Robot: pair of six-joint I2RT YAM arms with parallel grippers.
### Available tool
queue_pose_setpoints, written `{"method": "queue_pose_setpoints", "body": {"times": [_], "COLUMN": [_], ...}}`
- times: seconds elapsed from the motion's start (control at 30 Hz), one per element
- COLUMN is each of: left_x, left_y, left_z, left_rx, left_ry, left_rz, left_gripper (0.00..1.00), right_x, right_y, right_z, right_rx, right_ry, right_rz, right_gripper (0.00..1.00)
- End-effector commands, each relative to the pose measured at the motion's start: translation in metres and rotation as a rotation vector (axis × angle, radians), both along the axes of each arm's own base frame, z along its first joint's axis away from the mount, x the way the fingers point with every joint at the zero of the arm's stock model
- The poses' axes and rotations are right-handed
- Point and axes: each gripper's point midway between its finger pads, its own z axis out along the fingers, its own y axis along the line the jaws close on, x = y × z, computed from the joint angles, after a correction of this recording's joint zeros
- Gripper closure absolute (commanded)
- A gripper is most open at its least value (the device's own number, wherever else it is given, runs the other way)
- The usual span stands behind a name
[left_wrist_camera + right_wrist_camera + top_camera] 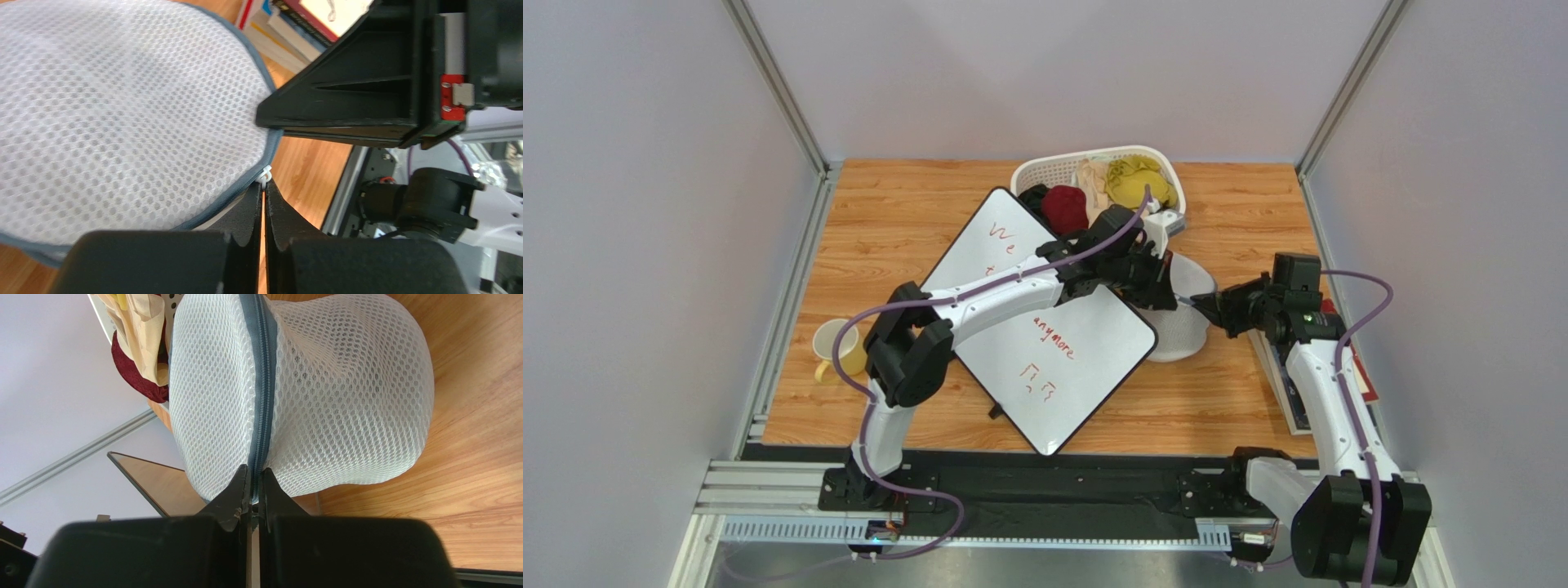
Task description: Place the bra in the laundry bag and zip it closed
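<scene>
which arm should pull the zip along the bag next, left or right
Left, probably. The left tool is shut with the white zipper pull at its tips, at the rim of the laundry bag. The right tool is shut on the grey zipper band, which suits bracing.

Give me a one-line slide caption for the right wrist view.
Right claw shut on the grey zipper band of the domed white mesh laundry bag.

White dome-shaped laundry bag: open honeycomb mesh cloth, with a grey woven zipper band. Orange-brown surface: smooth, wood-grained, faintly glossy.
</scene>
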Motion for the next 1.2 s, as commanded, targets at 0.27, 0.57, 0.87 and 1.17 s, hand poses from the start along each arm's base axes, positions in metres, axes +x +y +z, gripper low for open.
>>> {"method": "queue_pose_setpoints", "body": {"times": [0.27,0.57,0.87,1.17], "left_x": [0.042,0.026,0.015,0.022], "left_y": [0.048,0.007,-0.033,-0.046], "left_z": [0.043,0.071,0.088,0.069], "left_rx": [0.053,-0.117,-0.198,-0.23], "left_ry": [-0.105,-0.061,-0.009,0.07], "left_rz": [0.14,-0.015,-0.091,-0.048], "left_gripper": [1.0,1.0,1.0,1.0], "right_x": [0.014,0.034,0.062,0.014], "right_y": [-0.027,-0.037,-0.061,-0.065], "right_z": [0.015,0.038,0.024,0.015], "right_rx": [-0.062,-0.183,-0.278,-0.356], "right_ry": [-0.209,-0.284,-0.139,-0.042], "right_rz": [0.216,0.304,0.363,0.272], "right_gripper": [1.0,1.0,0.68,0.35]}}
